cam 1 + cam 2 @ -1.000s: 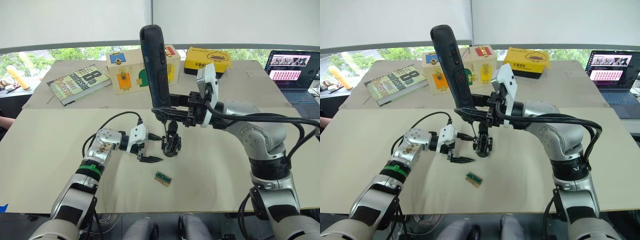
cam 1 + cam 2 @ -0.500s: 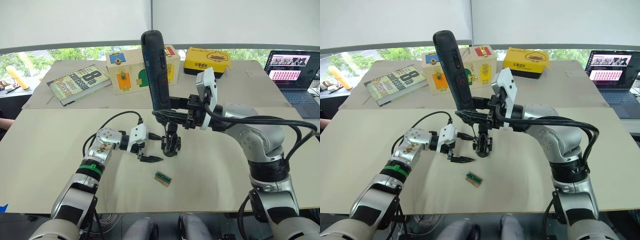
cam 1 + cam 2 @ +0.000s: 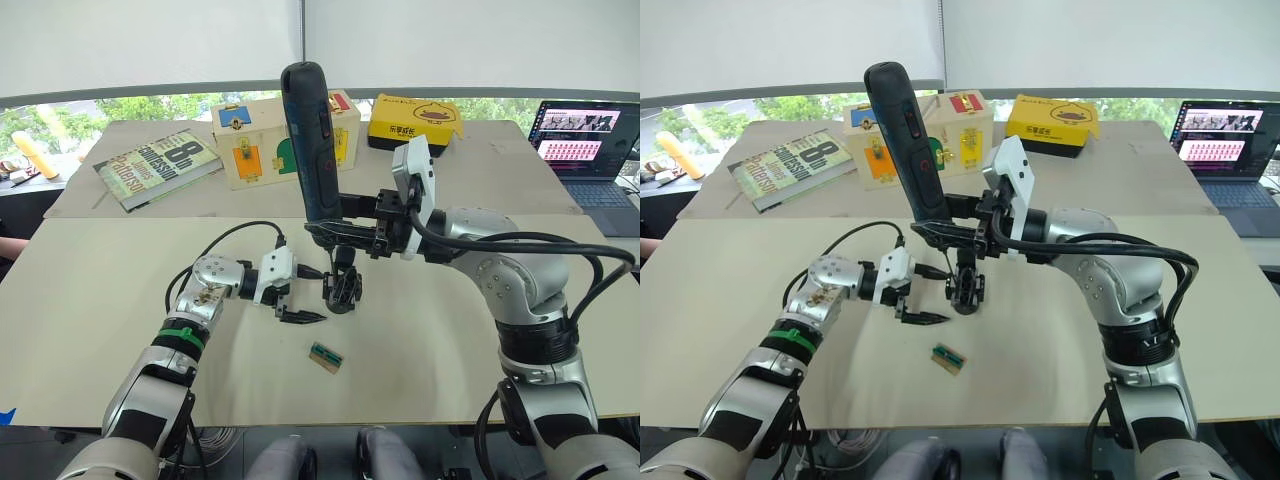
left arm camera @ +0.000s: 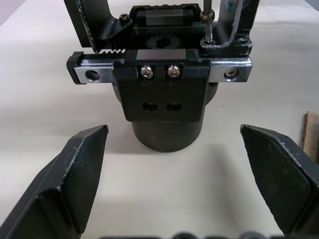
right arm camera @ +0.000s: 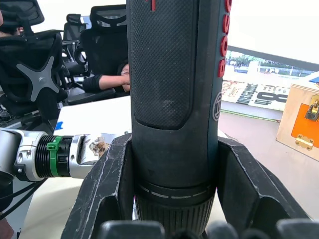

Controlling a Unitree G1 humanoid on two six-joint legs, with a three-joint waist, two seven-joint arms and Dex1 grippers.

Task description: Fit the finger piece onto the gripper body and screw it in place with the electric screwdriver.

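The right gripper (image 3: pixel 335 215) has its jaws clamped around the electric screwdriver (image 3: pixel 310 135), which stands nearly upright, handle tilted a little to the robot's left, its thin metal bit (image 4: pixel 207 22) reaching down onto the top of the gripper body (image 3: pixel 342 288); the left gripper (image 3: pixel 298 293) has its jaws spread wide and grips nothing, its two black fingers (image 4: pixel 75 169) lying either side of the gripper body without touching it; the gripper body stands on the table (image 3: pixel 100 300) mid-way between the two arms, resting on a round dark base; its front block carries two screws above two open holes; a small green rectangular block (image 3: pixel 326 357) lies on the table nearer the robot, apart from both grippers; whether the finger piece is already seated cannot be told.
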